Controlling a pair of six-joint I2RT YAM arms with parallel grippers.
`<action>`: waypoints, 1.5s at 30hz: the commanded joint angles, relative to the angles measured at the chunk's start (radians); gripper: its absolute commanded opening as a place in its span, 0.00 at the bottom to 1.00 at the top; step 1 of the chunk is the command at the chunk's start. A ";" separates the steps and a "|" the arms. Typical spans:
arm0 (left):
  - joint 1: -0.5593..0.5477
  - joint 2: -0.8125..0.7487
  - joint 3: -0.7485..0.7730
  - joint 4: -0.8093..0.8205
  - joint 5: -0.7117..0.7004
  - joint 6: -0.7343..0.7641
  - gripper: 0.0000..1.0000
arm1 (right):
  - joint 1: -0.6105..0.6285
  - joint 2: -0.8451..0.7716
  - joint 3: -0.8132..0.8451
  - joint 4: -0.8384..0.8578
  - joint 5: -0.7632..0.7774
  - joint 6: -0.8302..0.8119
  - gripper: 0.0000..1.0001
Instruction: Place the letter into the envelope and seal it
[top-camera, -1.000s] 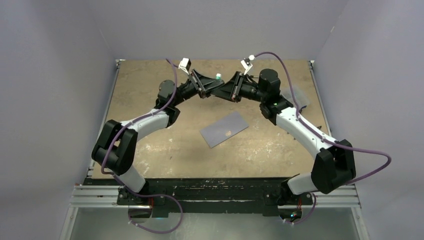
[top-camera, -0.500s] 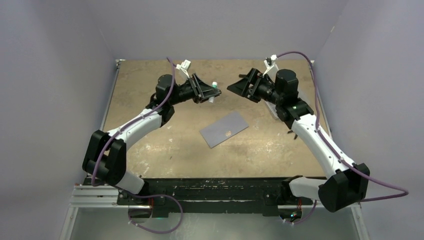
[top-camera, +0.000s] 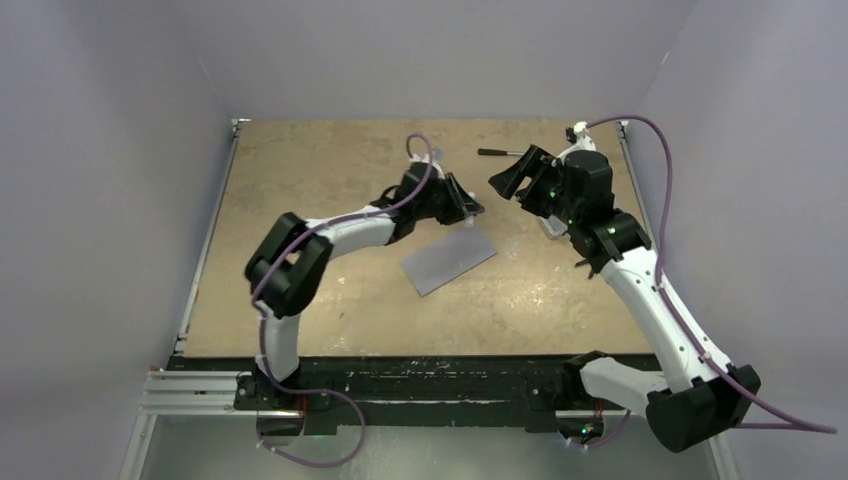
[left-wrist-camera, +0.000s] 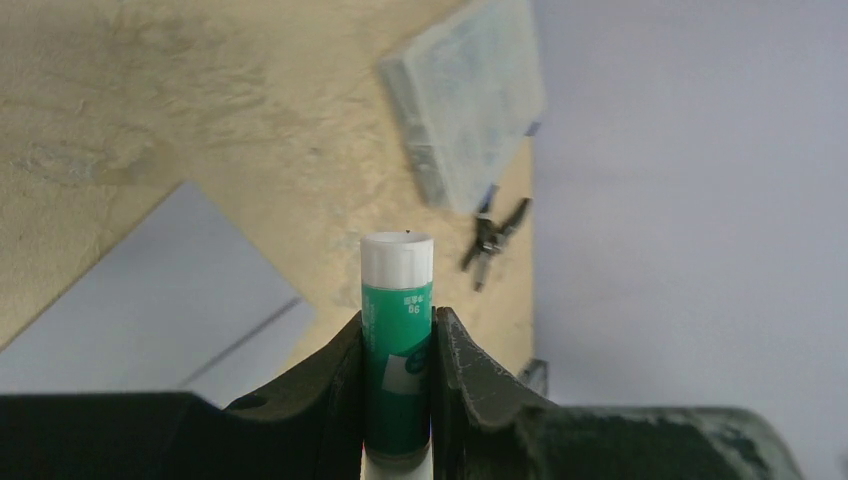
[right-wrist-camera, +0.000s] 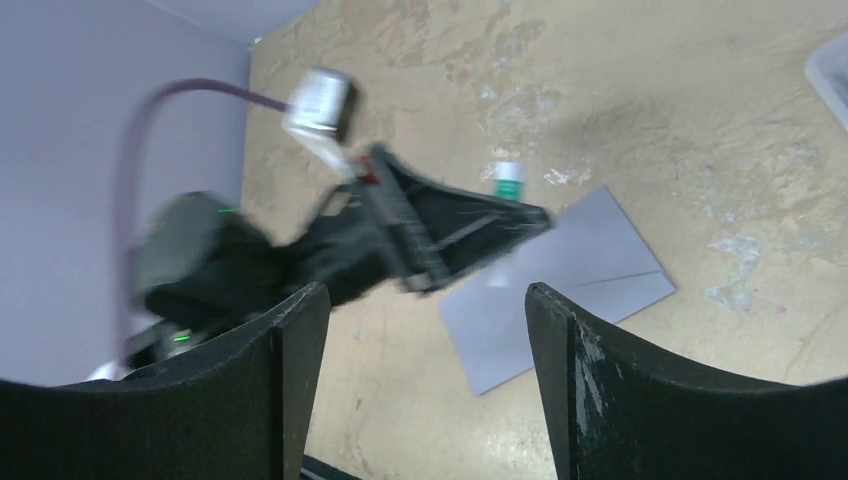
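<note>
Left wrist view: the glue stick has its lower end hidden between the jaws of the left gripper. The envelope runs off the left edge. A dark tool on the worktop is a pair of pliers. Right wrist view: the left arm is motion-blurred.

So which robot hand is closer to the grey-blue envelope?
Left. The left fingers, shut on a green glue stick, sit at the envelope's far corner. The right fingers, open, hang further back and to the right.
</note>
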 joint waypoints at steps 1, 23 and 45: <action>-0.094 0.187 0.170 -0.071 -0.236 -0.031 0.00 | 0.002 -0.073 0.008 -0.055 0.087 -0.015 0.74; -0.265 0.566 0.495 -0.223 -0.560 -0.327 0.38 | 0.002 -0.186 -0.014 -0.159 0.060 -0.081 0.75; -0.250 0.367 0.381 -0.047 -0.403 0.043 0.48 | 0.001 -0.190 0.045 -0.187 -0.024 -0.104 0.75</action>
